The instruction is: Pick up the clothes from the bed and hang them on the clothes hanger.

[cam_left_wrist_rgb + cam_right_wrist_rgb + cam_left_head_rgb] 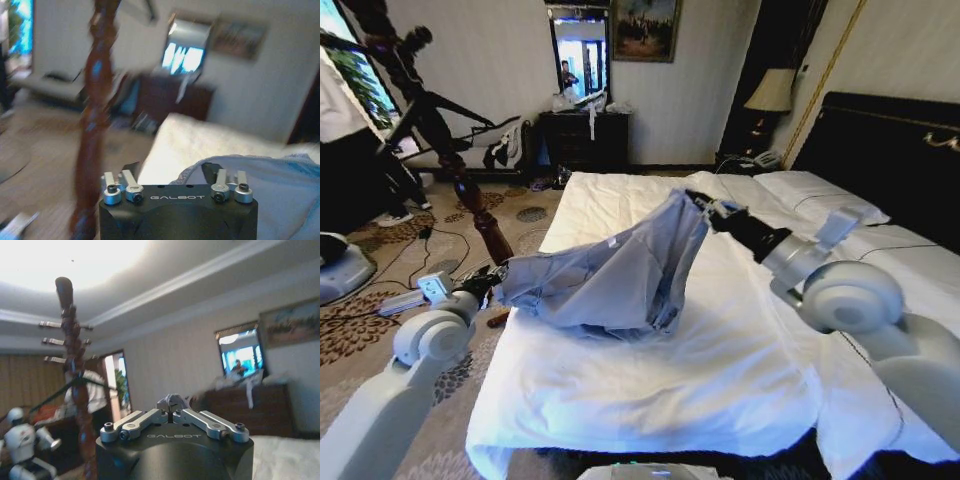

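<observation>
The grey-blue long-sleeved shirt of soft wrinkled cloth [620, 275] hangs from the right gripper above the wide bed with white wrinkled sheets [720, 380], near its left edge, with its lower folds touching the sheet. The right gripper [698, 203] is raised over the middle of the bed and pinches the shirt's upper end, which forms a peak there; in the right wrist view its fingers [140, 421] are drawn together on a small bunch of grey cloth [172, 401]. The left gripper [492, 283] sits just off the bed's left edge and is open at the shirt's other end; in the left wrist view the cloth's hem [270, 175] lies by its right finger. The tall dark brown turned-wood coat stand [470, 190] rises from the patterned carpet [380, 320] beside the bed's left edge, close behind the left gripper, its pole leaning in the head view. White pillows [820, 190] lie at the black headboard [890, 150].
</observation>
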{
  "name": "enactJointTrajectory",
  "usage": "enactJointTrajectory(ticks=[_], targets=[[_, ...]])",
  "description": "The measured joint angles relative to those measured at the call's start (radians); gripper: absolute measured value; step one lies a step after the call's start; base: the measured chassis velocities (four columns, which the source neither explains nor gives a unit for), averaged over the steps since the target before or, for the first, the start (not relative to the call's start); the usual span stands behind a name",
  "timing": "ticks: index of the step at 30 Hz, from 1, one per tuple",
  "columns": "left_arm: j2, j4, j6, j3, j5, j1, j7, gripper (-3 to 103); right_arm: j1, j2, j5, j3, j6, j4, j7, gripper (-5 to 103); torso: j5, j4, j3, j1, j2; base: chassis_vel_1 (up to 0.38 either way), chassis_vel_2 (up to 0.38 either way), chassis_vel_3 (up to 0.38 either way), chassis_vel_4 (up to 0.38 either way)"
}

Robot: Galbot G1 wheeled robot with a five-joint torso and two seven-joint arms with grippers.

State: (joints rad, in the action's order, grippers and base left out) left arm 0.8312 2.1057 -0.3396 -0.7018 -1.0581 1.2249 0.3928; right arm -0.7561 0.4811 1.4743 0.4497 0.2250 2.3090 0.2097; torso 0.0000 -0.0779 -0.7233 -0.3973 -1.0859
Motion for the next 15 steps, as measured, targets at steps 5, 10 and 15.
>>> enactJointTrajectory(ticks=[5,10,15], targets=[[0.001,0.011,0.181,-0.018,0.181,0.053,-0.22,89,0.024,-0.019,0.013,0.056,0.0,-0.028,-0.003,0,0.0001,0.0001,0.0,0.0,0.0,0.0,0.0,0.0,0.0],[0.004,0.038,0.219,-0.024,0.292,0.113,-0.283,100,0.016,-0.022,-0.018,0.066,0.001,-0.027,-0.027,0,0.0002,0.0,0.0,0.0,0.0,0.0,0.0,0.0,0.0],[0.029,0.054,0.197,-0.014,0.052,0.135,-0.336,100,0.04,-0.015,-0.022,0.066,-0.003,-0.046,-0.046,0,0.0003,-0.0004,0.0,0.0,0.0,0.0,0.0,0.0,0.0]])
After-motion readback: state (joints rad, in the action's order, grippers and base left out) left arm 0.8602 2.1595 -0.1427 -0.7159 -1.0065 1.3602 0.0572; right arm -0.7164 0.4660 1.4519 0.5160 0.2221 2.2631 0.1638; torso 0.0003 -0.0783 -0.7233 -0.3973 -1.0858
